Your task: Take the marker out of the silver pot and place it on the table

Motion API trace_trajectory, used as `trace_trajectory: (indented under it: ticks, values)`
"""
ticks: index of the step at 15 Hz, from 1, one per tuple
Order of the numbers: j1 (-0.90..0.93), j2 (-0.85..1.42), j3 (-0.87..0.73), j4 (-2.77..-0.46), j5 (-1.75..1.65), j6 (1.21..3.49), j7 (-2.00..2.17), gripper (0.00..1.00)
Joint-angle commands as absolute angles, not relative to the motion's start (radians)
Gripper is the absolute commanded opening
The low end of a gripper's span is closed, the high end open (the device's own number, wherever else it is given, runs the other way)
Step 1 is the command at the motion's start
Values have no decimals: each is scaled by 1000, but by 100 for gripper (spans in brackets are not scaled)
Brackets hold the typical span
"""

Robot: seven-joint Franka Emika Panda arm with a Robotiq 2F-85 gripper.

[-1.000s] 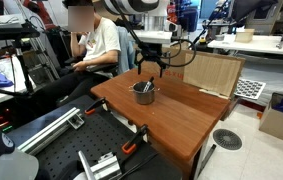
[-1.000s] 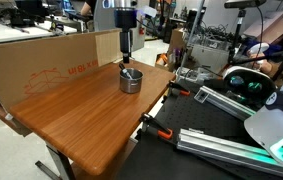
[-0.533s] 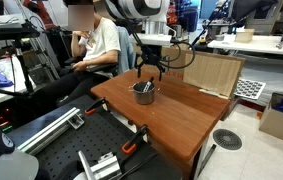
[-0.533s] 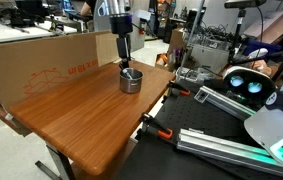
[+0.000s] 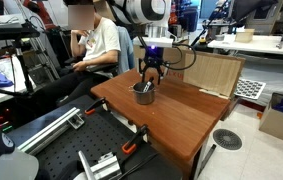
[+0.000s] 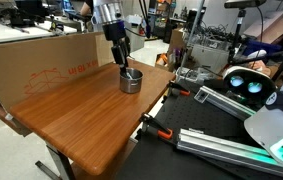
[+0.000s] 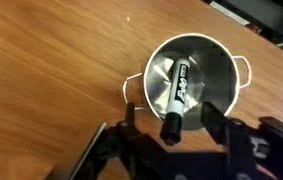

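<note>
The silver pot (image 7: pixel 191 78) stands on the reddish-brown table (image 7: pixel 51 60), and the marker (image 7: pixel 177 92) leans inside it with its dark capped end up over the far rim. My gripper (image 7: pixel 171 122) is open just above the pot. Its two fingers stand on either side of the marker's raised end, apart from it. In both exterior views the gripper (image 5: pixel 149 74) (image 6: pixel 121 60) hangs right over the pot (image 5: pixel 143 94) (image 6: pixel 129 81), which sits near the table's far edge (image 5: pixel 181 115) (image 6: pixel 71 110).
A cardboard box (image 5: pixel 213 72) (image 6: pixel 41 60) stands along the table's back edge, close behind the pot. A seated person (image 5: pixel 96 45) is beside the table. Orange clamps (image 6: pixel 159 130) and metal rails (image 5: pixel 41 128) lie off the table's edge.
The gripper has come down closer to the pot and shifted slightly sideways. Pot and marker have not moved.
</note>
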State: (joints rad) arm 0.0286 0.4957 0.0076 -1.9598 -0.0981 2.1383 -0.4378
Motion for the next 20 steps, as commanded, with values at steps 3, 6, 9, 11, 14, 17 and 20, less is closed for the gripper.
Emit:
trace_trajectory:
  ticks: [3, 6, 9, 11, 14, 17, 20]
  values:
    - [15, 547, 28, -1868, -134, 2044, -417, 27]
    - [15, 560, 29, -1843, -141, 2016, -421, 5]
    - [15, 561, 32, -1832, -140, 1997, -417, 5]
    - [12, 552, 34, -1833, -134, 2001, -416, 4]
    - [3, 531, 38, -1844, -123, 2011, -428, 5]
    - [-12, 491, 38, -1864, -108, 2018, -434, 5]
    - [-26, 434, 30, -1887, -98, 2018, -416, 5]
